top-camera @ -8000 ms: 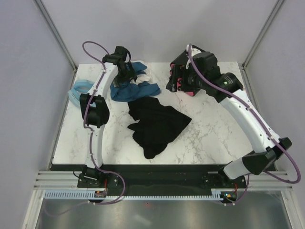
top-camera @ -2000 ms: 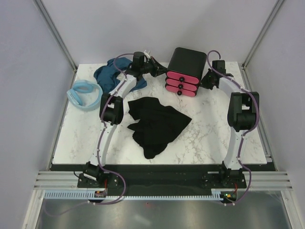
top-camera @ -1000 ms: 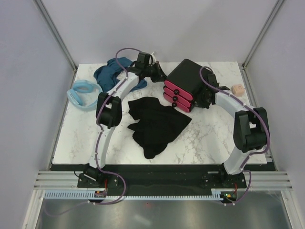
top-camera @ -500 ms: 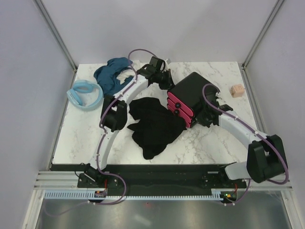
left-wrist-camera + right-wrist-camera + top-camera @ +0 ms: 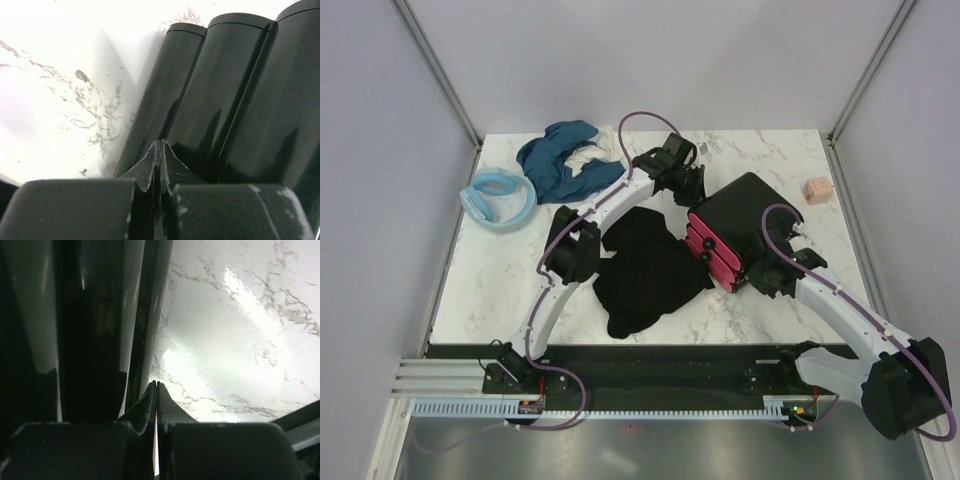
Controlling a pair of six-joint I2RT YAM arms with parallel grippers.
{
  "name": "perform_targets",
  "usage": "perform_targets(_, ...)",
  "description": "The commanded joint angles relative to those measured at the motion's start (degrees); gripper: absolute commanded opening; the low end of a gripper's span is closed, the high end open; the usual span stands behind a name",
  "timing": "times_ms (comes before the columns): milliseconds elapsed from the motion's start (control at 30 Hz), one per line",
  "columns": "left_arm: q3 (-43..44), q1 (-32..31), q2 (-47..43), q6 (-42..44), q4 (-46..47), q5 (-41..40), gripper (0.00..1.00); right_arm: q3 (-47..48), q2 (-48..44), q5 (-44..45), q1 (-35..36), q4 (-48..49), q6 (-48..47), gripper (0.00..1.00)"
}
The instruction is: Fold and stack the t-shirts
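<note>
The crumpled black t-shirt (image 5: pixel 642 278) runs near-left to far-right, and the left gripper (image 5: pixel 160 150) and right gripper (image 5: pixel 156 390), fingers pressed together, flank the drawer box (image 5: pixel 748 212).

A black t-shirt (image 5: pixel 645 270) is lying crumpled at the middle of the tabletop (image 5: pixel 500 290). At the far left, a teal-blue t-shirt (image 5: pixel 555 165) is lying bunched around a white t-shirt (image 5: pixel 588 158), with a pair of light blue headphones just beside.

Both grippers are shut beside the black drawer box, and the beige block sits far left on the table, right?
No: the top view shows the beige block far right on the table. The left gripper and right gripper are shut beside the black drawer box.
</note>
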Motion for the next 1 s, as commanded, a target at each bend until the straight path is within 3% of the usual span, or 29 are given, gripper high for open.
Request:
perform_targets(0,3.95,-15.66,-0.78,-2.32,-7.04,18.71,0.02,2.80,-1.74,0.77,2.17,17.15,1.46,0.00)
perform_targets(467,7.47,-16.72,1.77,-3.64,-7.04,21.70,0.02,3.50,-3.15,10.01,0.94,7.65,6.55,0.00)
perform_targets(633,6.16,-16.72,0.89,-1.45,-7.48,22.41,0.02,6.05,-1.48,9.67,-0.02,5.44,0.43,0.01)
perform_targets(700,4.58,-16.19,-0.16,-1.09,-8.71,19.34,0.17,7.98,-1.39,9.22,-0.11,5.00,-1.87,0.07)
perform_targets(800,-1.48,-14.44,-4.55,-1.00,-9.15,10.84,0.37,10.35,-2.79,9.48,-0.11,5.00,-6.35,0.30)
perform_targets(833,-4.89,-13.74,-7.52,-1.35,-9.07,8.63,0.38,12.01,-3.32,9.40,-0.02,4.74,-7.58,0.54)
perform_targets(867,-6.49,-12.51,-8.86,-1.53,-9.24,6.34,0.38,12.72,-4.63,9.66,-0.11,4.57,-9.59,0.63)
perform_targets(967,-11.77,-9.96,-14.82,-2.14,-9.07,-1.48,0.38,16.41,-7.18,10.36,-0.02,4.48,-12.94,0.64)
